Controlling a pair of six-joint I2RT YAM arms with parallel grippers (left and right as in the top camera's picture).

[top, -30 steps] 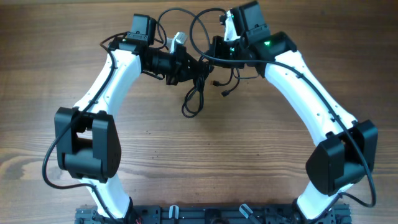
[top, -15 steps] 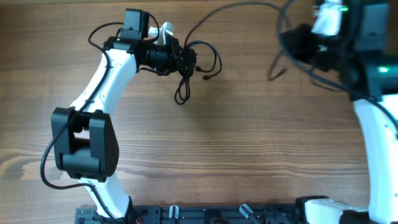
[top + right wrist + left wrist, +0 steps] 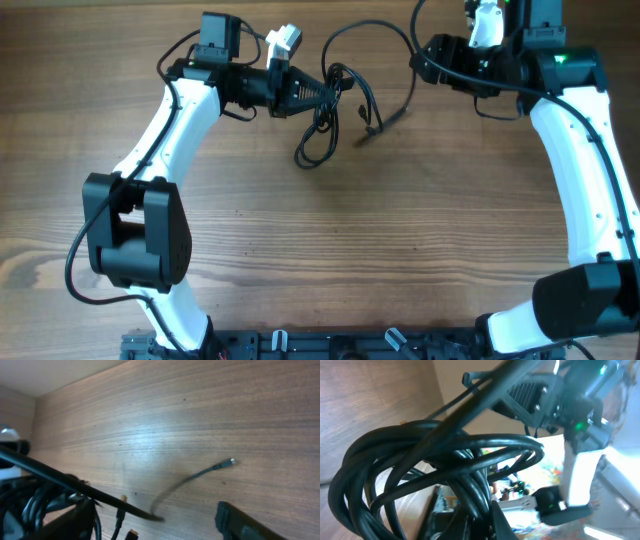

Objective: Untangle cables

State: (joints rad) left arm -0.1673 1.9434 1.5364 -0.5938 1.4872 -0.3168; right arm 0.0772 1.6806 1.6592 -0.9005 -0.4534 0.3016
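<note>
The right tool (image 3: 425,62), its grip open, had swung back in from far right while the left tool (image 3: 308,92) gripped the cables (image 3: 328,98) over the desk's (image 3: 350,250) far side, one strand arching between them, seemingly only partly drawn free.

- Overhead view: light was bright, even and diffuse; the table (image 3: 330,250) was sharp edge to edge; shadows were faint and soft.
- Left wrist view: cables (image 3: 420,475) crowding close before the left pincer (image 3: 312,92) were soft-focused and backlit; beyond it the background was blown out white and blurred.
- Right wrist view: a pale glare patch lay on the table ahead of the right pincer (image 3: 157,522); one of the cables there was smeared by motion blur; its fingers (image 3: 240,520) were dark and unfocused.
</note>
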